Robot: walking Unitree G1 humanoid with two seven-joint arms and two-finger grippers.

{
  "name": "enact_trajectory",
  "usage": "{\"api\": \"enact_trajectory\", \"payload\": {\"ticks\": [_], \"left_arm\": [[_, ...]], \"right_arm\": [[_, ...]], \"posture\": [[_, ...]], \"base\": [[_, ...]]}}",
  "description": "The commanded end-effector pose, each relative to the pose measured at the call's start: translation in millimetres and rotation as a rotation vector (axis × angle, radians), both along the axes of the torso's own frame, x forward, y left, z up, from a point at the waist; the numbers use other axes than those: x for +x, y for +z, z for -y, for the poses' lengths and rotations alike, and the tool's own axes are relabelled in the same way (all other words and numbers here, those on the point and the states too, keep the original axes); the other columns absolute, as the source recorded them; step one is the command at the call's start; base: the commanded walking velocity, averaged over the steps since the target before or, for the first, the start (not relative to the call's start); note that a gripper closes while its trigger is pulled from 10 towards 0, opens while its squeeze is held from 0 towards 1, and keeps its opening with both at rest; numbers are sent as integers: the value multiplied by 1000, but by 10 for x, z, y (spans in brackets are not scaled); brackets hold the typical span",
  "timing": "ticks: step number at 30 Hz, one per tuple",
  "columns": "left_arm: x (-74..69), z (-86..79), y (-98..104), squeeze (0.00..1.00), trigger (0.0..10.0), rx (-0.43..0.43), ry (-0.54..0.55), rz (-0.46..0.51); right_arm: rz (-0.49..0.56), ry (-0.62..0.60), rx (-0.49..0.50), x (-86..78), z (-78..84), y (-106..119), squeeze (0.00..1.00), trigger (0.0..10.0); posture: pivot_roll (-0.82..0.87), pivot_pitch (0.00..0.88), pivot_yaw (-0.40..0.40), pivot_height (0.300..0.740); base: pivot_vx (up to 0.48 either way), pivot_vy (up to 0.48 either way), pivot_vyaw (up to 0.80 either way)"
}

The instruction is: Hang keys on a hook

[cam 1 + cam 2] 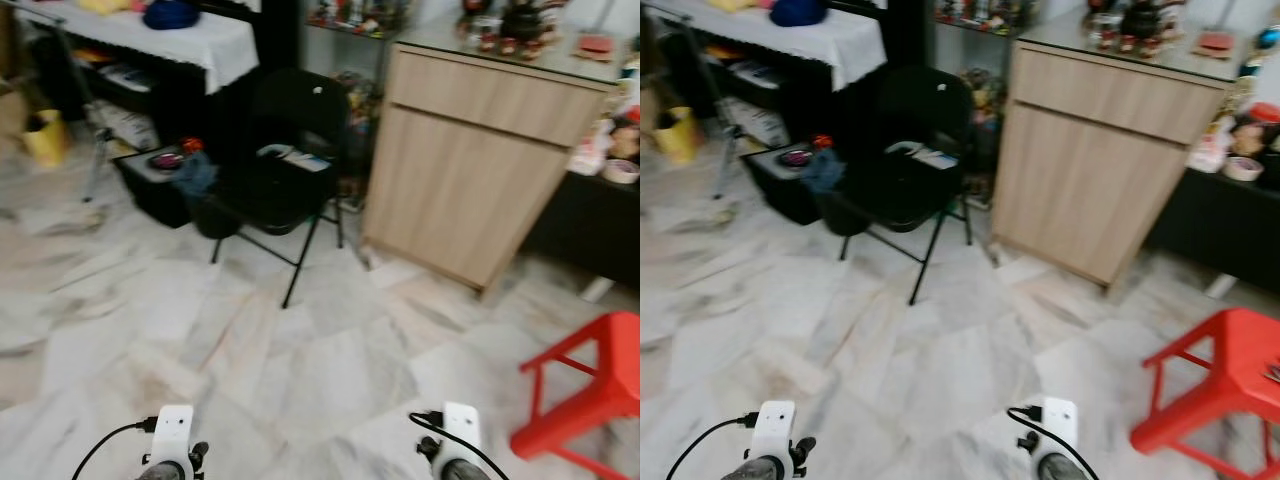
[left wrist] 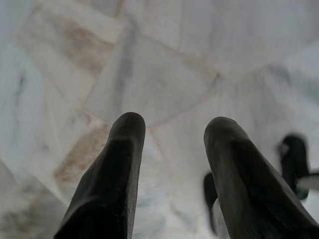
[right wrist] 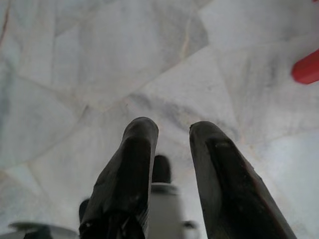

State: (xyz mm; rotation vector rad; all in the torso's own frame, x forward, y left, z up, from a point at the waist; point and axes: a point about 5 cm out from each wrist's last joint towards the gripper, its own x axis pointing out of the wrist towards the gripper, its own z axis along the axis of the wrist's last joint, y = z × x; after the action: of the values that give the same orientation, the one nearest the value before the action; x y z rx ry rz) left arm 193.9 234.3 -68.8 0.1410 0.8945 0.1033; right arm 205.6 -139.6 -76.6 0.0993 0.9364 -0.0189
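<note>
Hanging low at the near edge of the head views, both arms point down at the marble floor (image 1: 300, 360), and only their white wrist units show there. The left gripper (image 2: 172, 130) is seen along its own two black fingers (image 2: 122, 164): they stand spread with a clear gap of floor tile between them and hold nothing. The right gripper (image 3: 172, 130) has its fingers (image 3: 132, 169) parted by a narrower gap, likewise with bare tile between them and nothing held. No keys and no hook can be made out in these pictures; where they are cannot be told. Ahead of the robot stands a black folding chair (image 1: 285, 165) with a pale flat item on its seat. Just beside the chair, on the robot's right, is a light wooden cabinet (image 1: 470, 160); small ornaments crowd its top, too blurred to identify. At the right edge of the floor a red plastic stool (image 1: 590, 390) stands near the right arm. On the far left is a table with a white cloth (image 1: 160, 35), a blue object on its top, and a dark low box (image 1: 160, 180) sits on the floor between that table and the chair. A yellow object (image 1: 45, 135) rests on the floor at the far left edge.
</note>
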Motion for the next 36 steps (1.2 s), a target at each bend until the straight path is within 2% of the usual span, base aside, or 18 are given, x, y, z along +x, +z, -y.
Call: {"api": "enact_trajectory", "payload": {"ticks": [1, 7, 8, 12, 13, 14, 15, 16, 23, 29, 36], "left_arm": [[47, 56, 9, 0, 10000, -4, -36, -3], [45, 43, 12, 0, 10000, 52, -45, -2], [58, 66, 13, 0, 10000, 17, -49, 2], [75, 59, 25, 0, 10000, 7, -36, 12], [107, 38, 50, 0, 10000, -67, 34, 43], [107, 38, 50, 0, 10000, -67, 34, 43], [130, 33, 68, 0, 10000, -121, 65, 68], [133, 34, 71, 0, 10000, -131, 67, 72], [119, 26, 64, 0, 10000, -118, 56, 64], [89, 13, 51, 0, 10000, -64, -6, 38], [81, 25, 42, 0, 10000, -64, 3, 36]], "right_arm": [[1, 34, -39, 12, 83, 7, 0, 10000], [19, 74, -42, 68, 49, 38, 0, 10000], [20, 77, -45, 70, 45, 39, 0, 10000], [20, 55, -42, 69, 45, 39, 0, 10000], [22, -1, -35, 68, 59, 38, 0, 10000], [22, -1, -35, 68, 59, 38, 0, 10000], [19, -63, -23, 61, 72, 35, 0, 10000], [18, -76, -20, 58, 73, 33, 0, 10000], [5, -179, 30, 27, 25, 15, 0, 10000], [1, -161, 28, 13, -2, 7, 0, 10000], [1, -180, 31, 37, -15, 20, 0, 10000]], "posture": [[76, 0, -4, 733], [67, 0, -4, 733], [65, 0, -3, 733], [64, 0, 2, 733], [64, 0, 6, 733], [64, 0, 6, 733], [64, 0, 6, 733], [64, 0, 6, 733], [82, 0, 11, 733], [83, 0, 13, 733], [83, 0, 14, 733]], "base": [[0, 0, -706], [0, 0, -700], [0, 0, -706], [0, 0, -700], [0, 0, 0], [0, 0, 0], [0, 0, 0], [0, 0, 0], [0, 0, 0], [0, 0, 0], [0, -197, 0]]}}
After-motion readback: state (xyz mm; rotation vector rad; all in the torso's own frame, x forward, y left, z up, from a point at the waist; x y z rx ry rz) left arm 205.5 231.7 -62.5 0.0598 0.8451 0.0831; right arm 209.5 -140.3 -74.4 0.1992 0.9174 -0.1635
